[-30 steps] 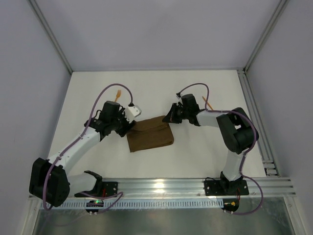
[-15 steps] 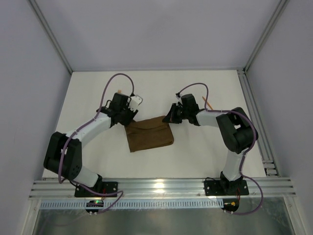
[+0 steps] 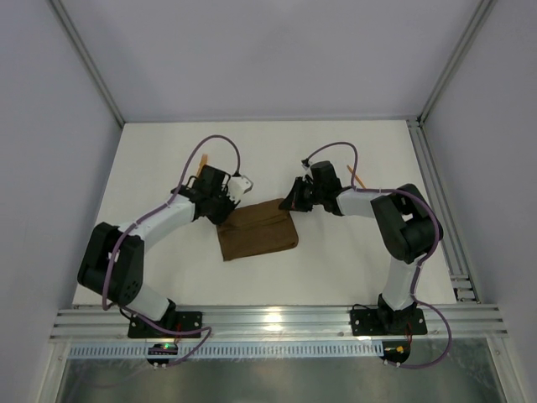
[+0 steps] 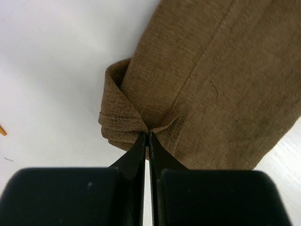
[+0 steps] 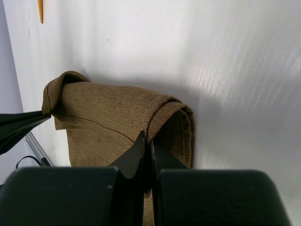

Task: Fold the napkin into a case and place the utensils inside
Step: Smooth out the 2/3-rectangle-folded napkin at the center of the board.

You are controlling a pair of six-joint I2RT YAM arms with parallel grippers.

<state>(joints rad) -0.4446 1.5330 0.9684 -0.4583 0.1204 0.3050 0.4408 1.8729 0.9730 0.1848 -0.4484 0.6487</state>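
Left gripper [image 4: 147, 134]: jaws together, tips pinching a small pucker of cloth at the far-left corner of the napkin [image 4: 211, 84]. That corner is bunched and lifted into a rounded hump, with stacked hem layers showing beside the tips. Right gripper [image 5: 148, 136]: jaws also together, clamped on the folded layered edge at the napkin's far-right corner. Seen from the right wrist, the left fingers [image 5: 19, 127] come in from the side and meet the raised opposite corner. The napkin is dark brown and folded into a rough rectangle of several layers, with a stitched seam line running across its top face. Apart from the two held corners it lies flat on the white table [image 3: 336, 269], and overhead it sits between the two arms. One thin orange utensil [image 5: 40, 9] lies on the table beyond the napkin's far-left corner, well apart from the cloth. A second orange utensil [image 3: 358, 178] lies beyond the far-right corner, behind the right arm, and is partly hidden. Cannot tell which one is the fork. Neither utensil touches the napkin.
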